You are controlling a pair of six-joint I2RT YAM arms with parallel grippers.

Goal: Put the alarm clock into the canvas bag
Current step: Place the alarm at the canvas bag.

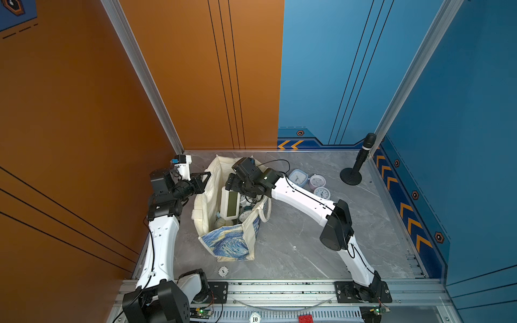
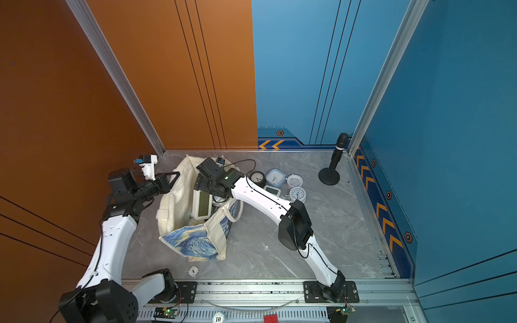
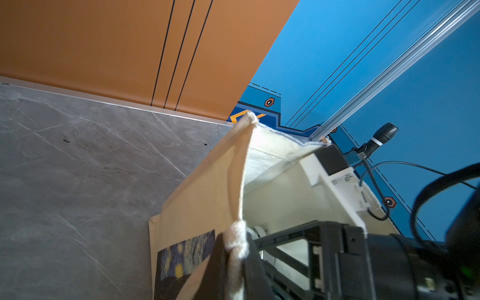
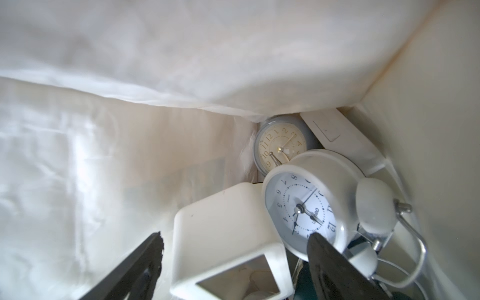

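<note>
One floppy canvas bag [image 1: 223, 243] stands lower centre-left in both top views — your left gripper [image 3: 235, 246] clamps its rim. Your right gripper [image 4: 236, 241] hangs inside, jaws spread, empty. The alarm clock [image 4: 304, 205] lies within, beside it — probably light, rigid, slippery; take its round case.

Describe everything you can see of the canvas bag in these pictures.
The canvas bag is a cream cloth tote with a blue-and-yellow swirling print on its faces. It stands open and slumped on the grey table, holding several clocks. The left gripper has its jaws shut on the rim; the right gripper reaches inside, jaws open.
</note>
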